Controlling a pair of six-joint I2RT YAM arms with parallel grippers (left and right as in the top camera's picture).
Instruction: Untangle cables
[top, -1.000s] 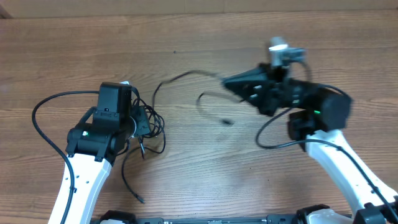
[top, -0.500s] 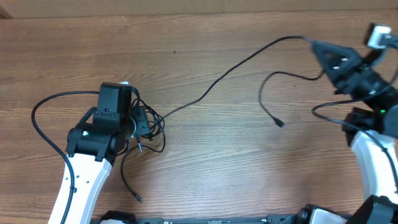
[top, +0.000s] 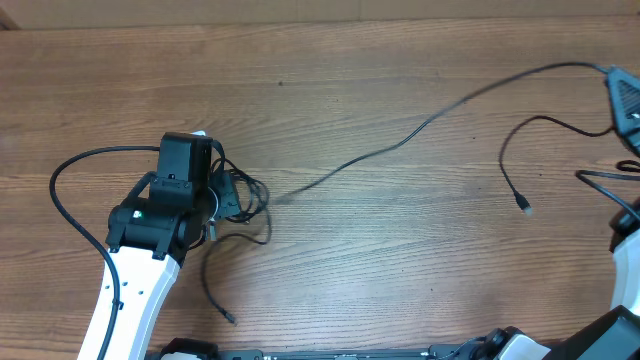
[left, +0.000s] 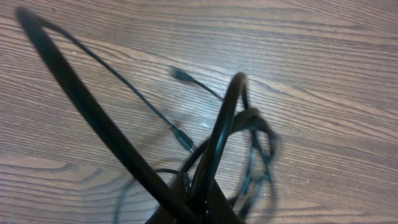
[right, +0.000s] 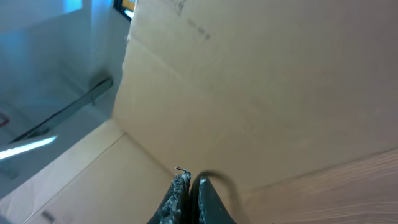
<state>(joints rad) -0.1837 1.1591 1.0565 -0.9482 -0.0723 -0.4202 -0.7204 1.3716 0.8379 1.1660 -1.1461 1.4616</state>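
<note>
Two end effectors, both clenched. Left end effector (top: 220, 197) grips the cables (top: 245, 200), bunched above the table (top: 380, 260) left of centre. Right end effector (top: 615, 80), at the far right edge, pinches one cable (top: 400, 145) pulled free of the bunch. Overhead view only: right plug (top: 524, 207). Lower plug (top: 228, 318) also in left wrist view. Right wrist view only: cardboard wall (right: 261, 93).

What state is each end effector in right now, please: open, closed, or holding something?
The left end effector is closed on the cable bundle.
The right end effector is closed on a single cable pulled free of that bundle.
</note>
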